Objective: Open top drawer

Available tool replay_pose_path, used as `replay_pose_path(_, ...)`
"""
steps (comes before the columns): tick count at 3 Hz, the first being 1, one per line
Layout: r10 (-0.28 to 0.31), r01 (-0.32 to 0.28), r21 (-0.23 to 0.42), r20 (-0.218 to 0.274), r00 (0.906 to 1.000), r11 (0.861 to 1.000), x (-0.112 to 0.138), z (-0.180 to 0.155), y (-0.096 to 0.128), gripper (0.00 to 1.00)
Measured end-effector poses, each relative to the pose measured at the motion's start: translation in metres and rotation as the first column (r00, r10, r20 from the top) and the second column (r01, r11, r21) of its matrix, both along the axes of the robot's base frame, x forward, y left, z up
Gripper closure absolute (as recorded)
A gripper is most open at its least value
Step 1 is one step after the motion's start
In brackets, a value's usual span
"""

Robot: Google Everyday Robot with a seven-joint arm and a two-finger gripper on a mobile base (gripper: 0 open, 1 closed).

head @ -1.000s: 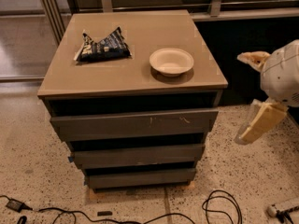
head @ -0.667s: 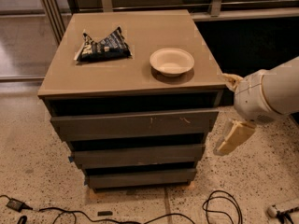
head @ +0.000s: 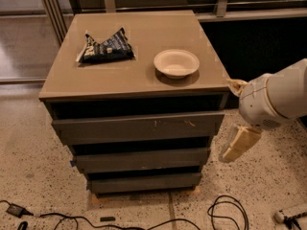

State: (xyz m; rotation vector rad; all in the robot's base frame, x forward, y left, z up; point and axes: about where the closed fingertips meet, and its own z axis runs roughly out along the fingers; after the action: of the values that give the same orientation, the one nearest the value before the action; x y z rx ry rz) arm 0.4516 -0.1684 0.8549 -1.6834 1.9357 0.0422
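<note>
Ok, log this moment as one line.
gripper: right of top drawer, not touching | top drawer: not yet opened | on cabinet: bowl, bag

Top drawer (head: 139,128): widest and tallest of three dark grey-brown fronts. It is flat and handle-less, with small pale scratches right of centre. The front is upright and level, directly under the desk (head: 96,75) top, with a dark gap between. Pincer (head: 235,150): just right of the desk, not touching.
</note>
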Motion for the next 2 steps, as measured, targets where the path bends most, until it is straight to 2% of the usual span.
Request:
replay_pose_path(1, 0.064, -0.062, 0.028, -0.045, 0.9970, 0.998, 0.000, -0.020, 0.028, 0.00)
replay_pose_path(2, 0.121, -0.117, 0.065, -0.061, 0.9908, 0.991, 0.001, -0.041, 0.056, 0.00)
